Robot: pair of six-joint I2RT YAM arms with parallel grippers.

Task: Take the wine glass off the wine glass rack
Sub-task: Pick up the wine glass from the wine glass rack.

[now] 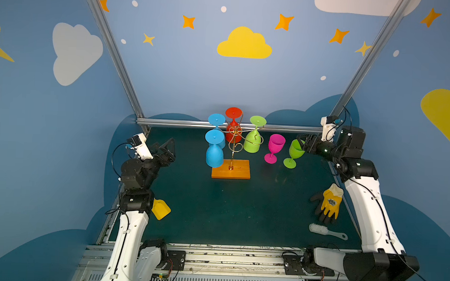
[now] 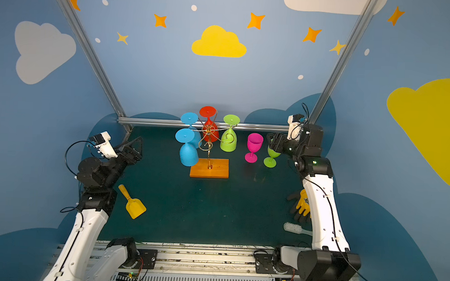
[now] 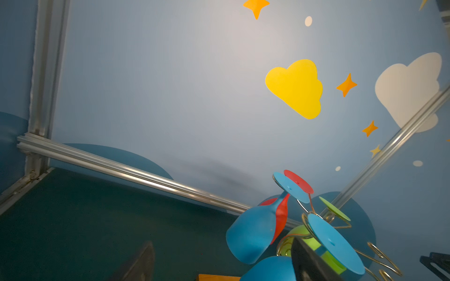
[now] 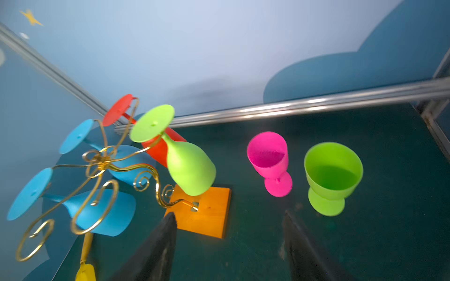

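Note:
The wine glass rack (image 1: 233,153) stands mid-table on its orange wooden base (image 1: 239,171); its gold wire (image 4: 102,160) carries glasses hanging upside down. These are a front blue wine glass (image 1: 214,153), a second blue one (image 1: 216,120), a red one (image 1: 233,112) and a green one (image 1: 252,143). A pink glass (image 1: 276,146) and a green glass (image 1: 295,152) stand upright on the mat right of the rack. My right gripper (image 4: 230,214) is open and holds nothing, close beside the upright green glass (image 4: 333,175). My left gripper (image 1: 171,145) is open at the left, apart from the rack.
A yellow scoop (image 2: 133,206) lies by the left arm. A yellow and black glove (image 1: 329,203) and a white brush (image 1: 327,230) lie near the right arm. An aluminium rail (image 1: 183,123) runs along the back edge behind the rack.

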